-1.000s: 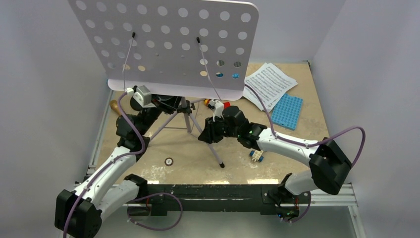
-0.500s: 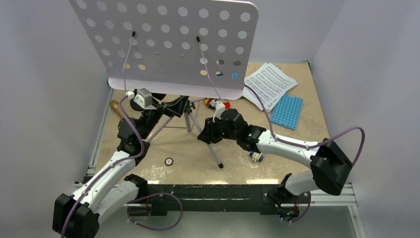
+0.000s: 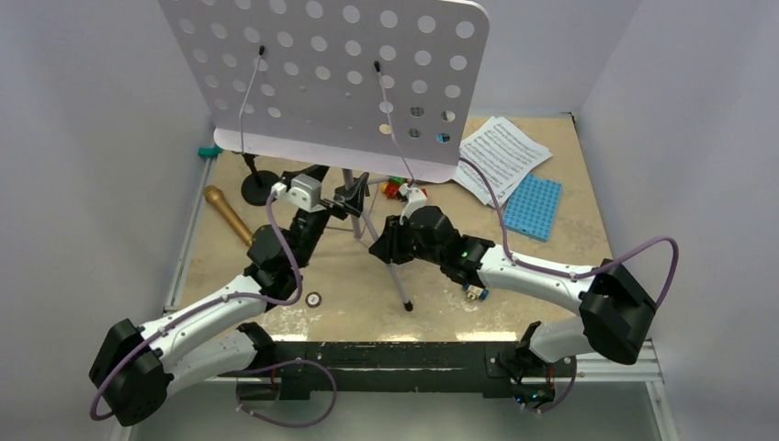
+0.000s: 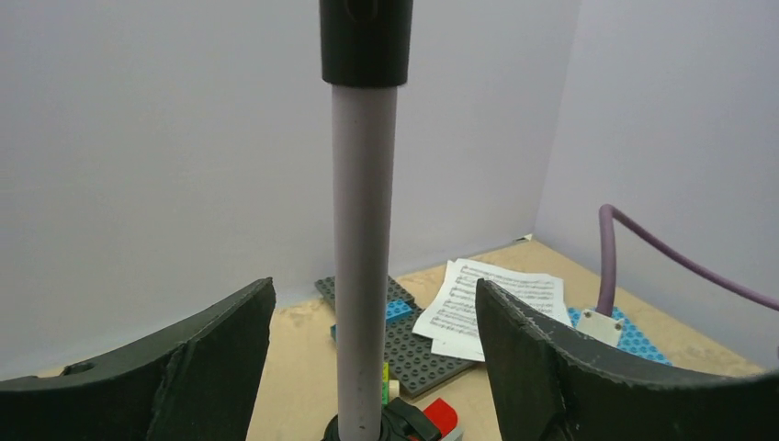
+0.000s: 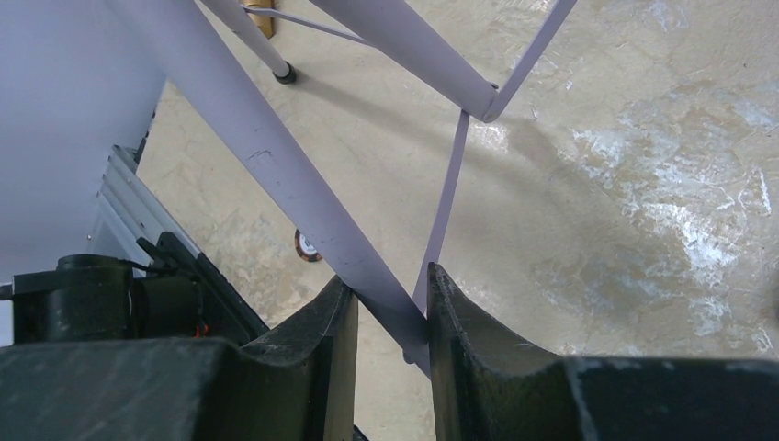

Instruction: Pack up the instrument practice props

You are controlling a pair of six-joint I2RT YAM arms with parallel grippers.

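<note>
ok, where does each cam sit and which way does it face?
Top external: above and behind the arm bases, looking down on the table; both arms show.
Left wrist: on the left gripper, facing the back wall; open fingers flank the music stand pole.
Right wrist: on the right gripper, looking down at the table; fingers shut on a tripod leg.
Shared: top and left wrist both show the sheet music.

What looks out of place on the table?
A wooden stick lies flat beside the black mic stand; the sheet-music pages lie fanned askew at the far right corner.
</note>
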